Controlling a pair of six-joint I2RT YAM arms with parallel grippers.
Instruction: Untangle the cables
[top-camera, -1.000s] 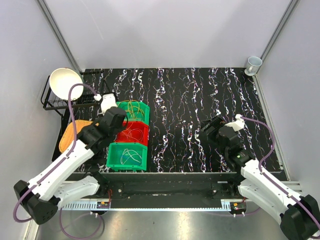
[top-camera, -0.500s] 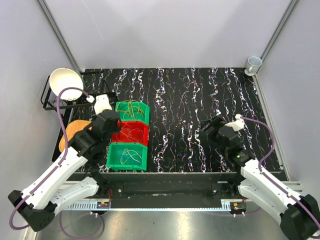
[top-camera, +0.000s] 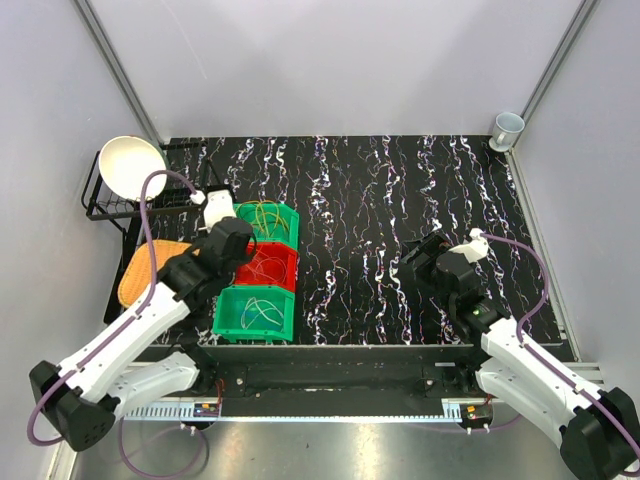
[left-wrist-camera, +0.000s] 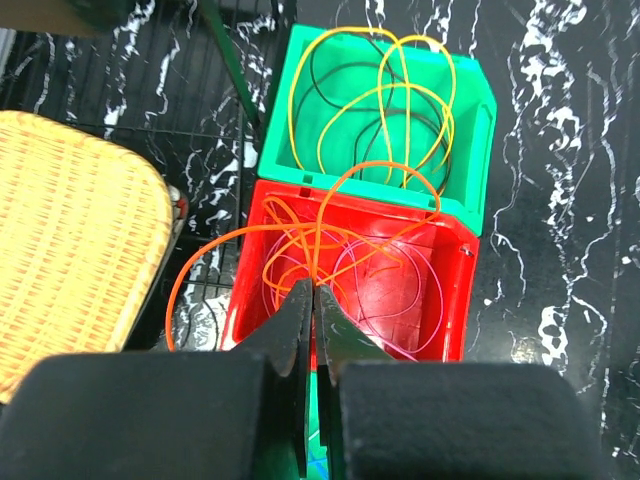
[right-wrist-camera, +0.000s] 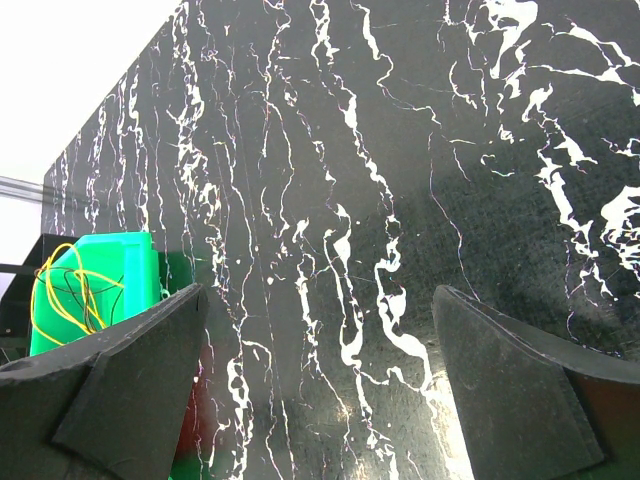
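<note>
Three bins stand in a row at the left: a far green bin (top-camera: 287, 215) with yellow and black cables (left-wrist-camera: 400, 95), a red bin (top-camera: 290, 262) with orange and pink cables, and a near green bin (top-camera: 222, 318) with thin light cables. My left gripper (top-camera: 243, 252) hangs over the red bin (left-wrist-camera: 462, 300). Its jaws (left-wrist-camera: 312, 290) are shut on the orange cable (left-wrist-camera: 200, 262), whose loops spill over the bin's left wall and onto the far green bin's edge. My right gripper (top-camera: 408, 268) is open and empty above the bare table (right-wrist-camera: 320, 330).
A black wire rack with a white bowl (top-camera: 130, 165) stands at the back left. A woven yellow mat (top-camera: 138, 272) lies beside the bins, under the left arm. A grey cup (top-camera: 508, 127) stands at the back right corner. The far green bin also shows in the right wrist view (right-wrist-camera: 120, 270).
My left arm swung a little to the left and back, staying over the red bin. The right arm has not moved.
</note>
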